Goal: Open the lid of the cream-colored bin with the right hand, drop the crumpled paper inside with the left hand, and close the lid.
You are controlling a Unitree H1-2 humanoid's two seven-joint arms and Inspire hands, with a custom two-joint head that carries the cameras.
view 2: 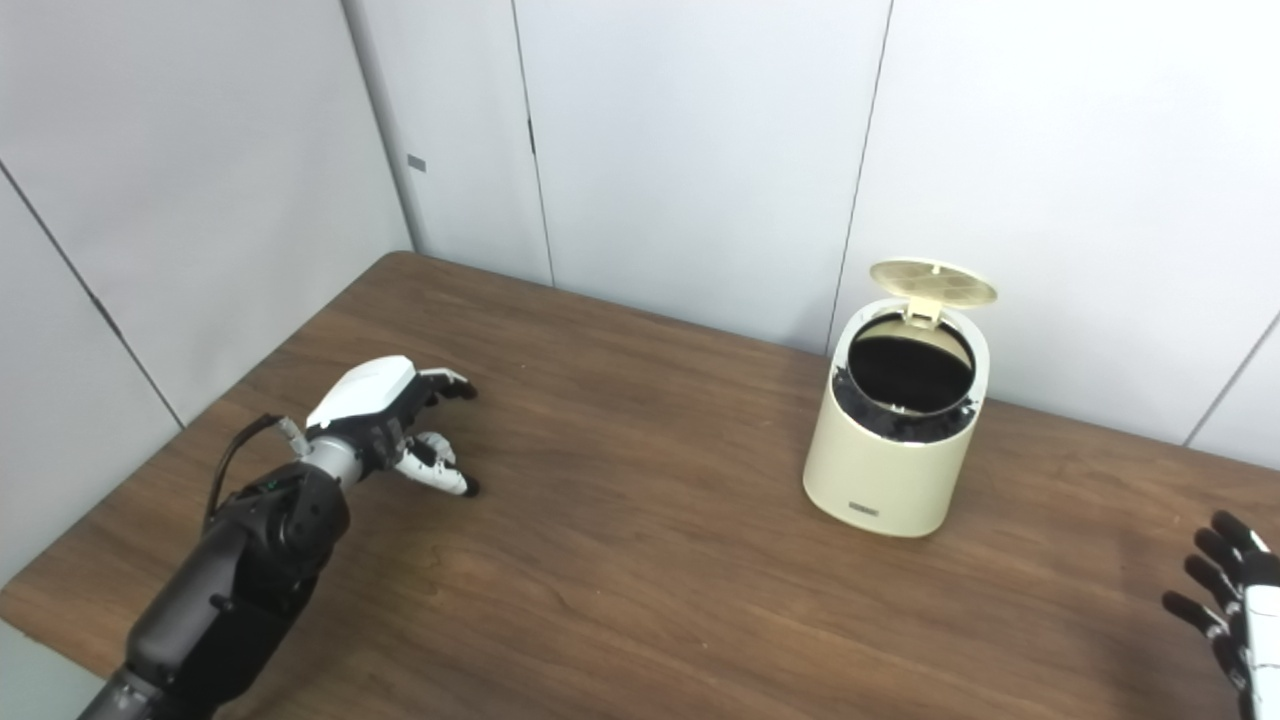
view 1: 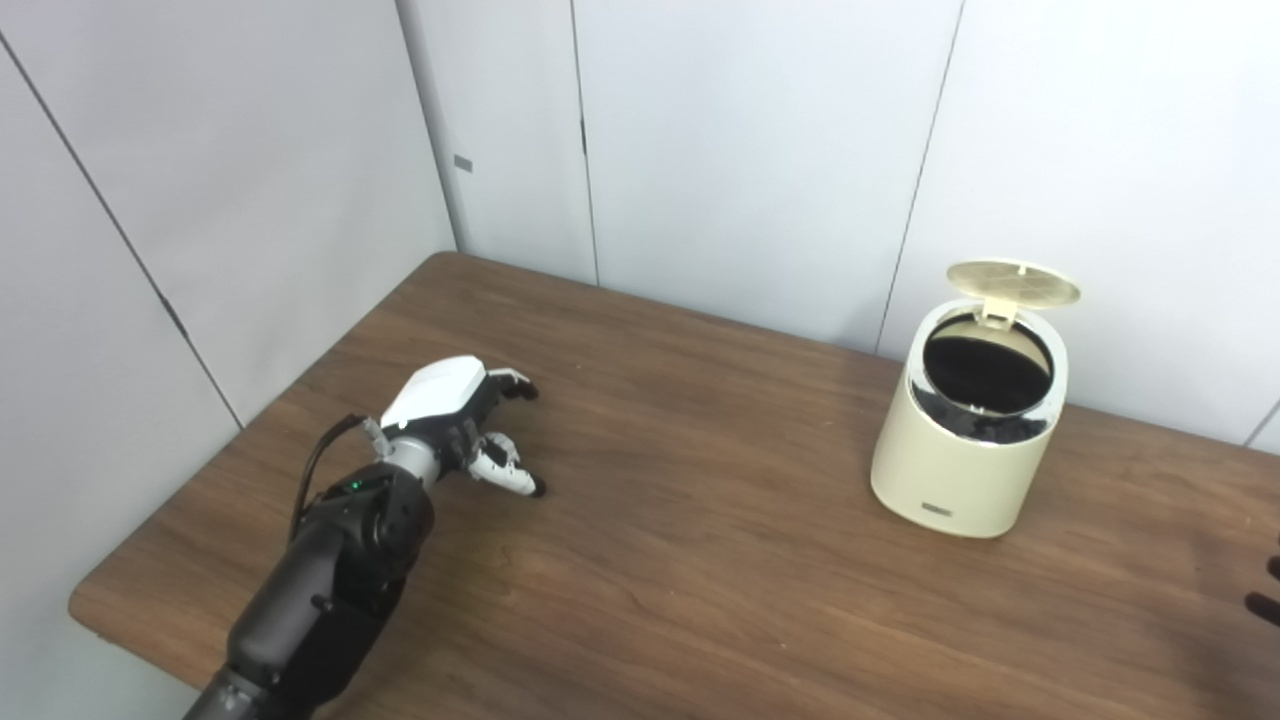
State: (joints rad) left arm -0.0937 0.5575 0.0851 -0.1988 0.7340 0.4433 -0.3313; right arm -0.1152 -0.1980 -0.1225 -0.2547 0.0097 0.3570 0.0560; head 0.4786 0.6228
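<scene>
Cream-coloured, the bin point(view 2: 895, 420) stood right of centre with its lid point(view 2: 932, 282) up and no paper in sight, so the empty, spread right hand point(view 2: 1235, 610) probably needed to press the lid down squarely while the loosely curled, empty left hand point(view 2: 400, 425) waited.

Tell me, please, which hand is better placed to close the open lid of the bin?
Probably the right hand: it is open at the table's right edge, on the bin's side. The left hand is far across the table. The lid stands upright.
</scene>
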